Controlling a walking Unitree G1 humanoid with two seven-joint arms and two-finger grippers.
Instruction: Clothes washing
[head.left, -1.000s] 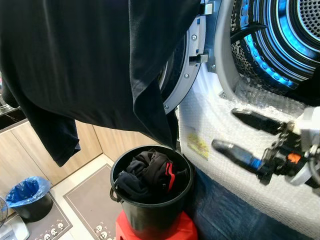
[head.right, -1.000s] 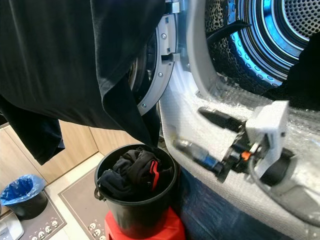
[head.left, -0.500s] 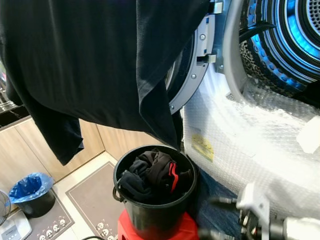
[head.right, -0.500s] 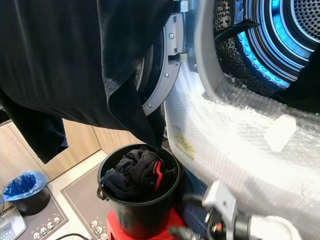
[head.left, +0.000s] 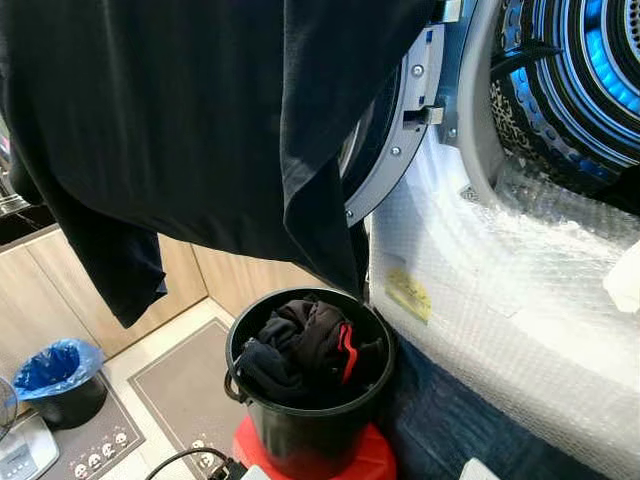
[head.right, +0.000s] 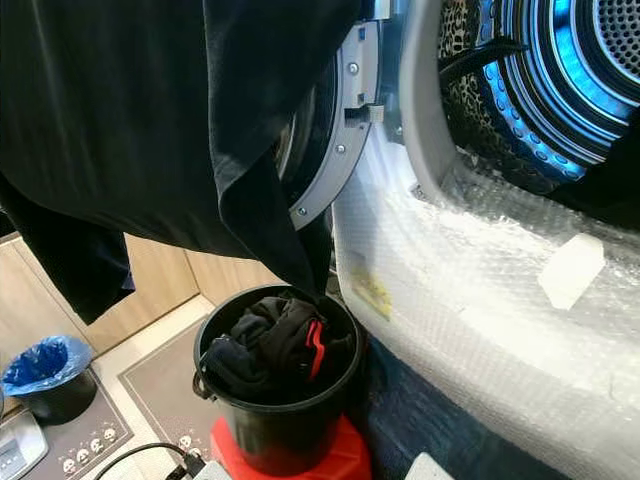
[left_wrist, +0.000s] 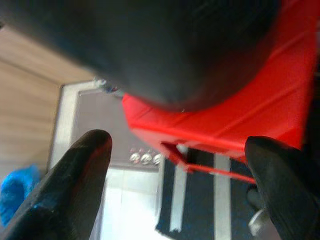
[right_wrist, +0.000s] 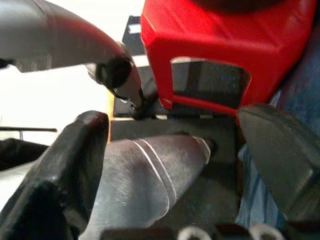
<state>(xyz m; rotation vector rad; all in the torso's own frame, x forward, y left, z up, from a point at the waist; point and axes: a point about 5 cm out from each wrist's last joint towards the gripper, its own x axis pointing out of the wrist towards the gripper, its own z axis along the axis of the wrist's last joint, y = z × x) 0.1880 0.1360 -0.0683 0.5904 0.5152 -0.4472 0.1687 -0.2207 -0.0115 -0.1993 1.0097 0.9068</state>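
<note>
A large black garment (head.left: 200, 120) hangs across the upper left, draped in front of the open washer door (head.left: 400, 140). Its lowest corner reaches the rim of a black bucket (head.left: 300, 440) that holds dark clothes with a red stripe (head.left: 305, 345). The bucket stands on a red stool (head.left: 360, 465). The washer drum (head.left: 590, 80) glows blue at the upper right. My left gripper (left_wrist: 180, 147) is open, low beside the red stool (left_wrist: 240, 115) under the bucket's base (left_wrist: 165, 50). My right gripper (right_wrist: 172, 122) is open too, low down facing the stool (right_wrist: 225, 35).
Bubble wrap (head.left: 500, 290) covers the washer's front below the drum. A small bin with a blue bag (head.left: 55, 365) stands on the floor at the left by wooden cabinets (head.left: 40, 300). A grey mat (head.left: 180, 400) lies before the stool. A silver limb (right_wrist: 140, 175) lies between the right fingers.
My right arm, raised in front of the washer a second ago, has dropped down out of the eye views. The head camera shifted slightly; garment and bucket stayed put.
</note>
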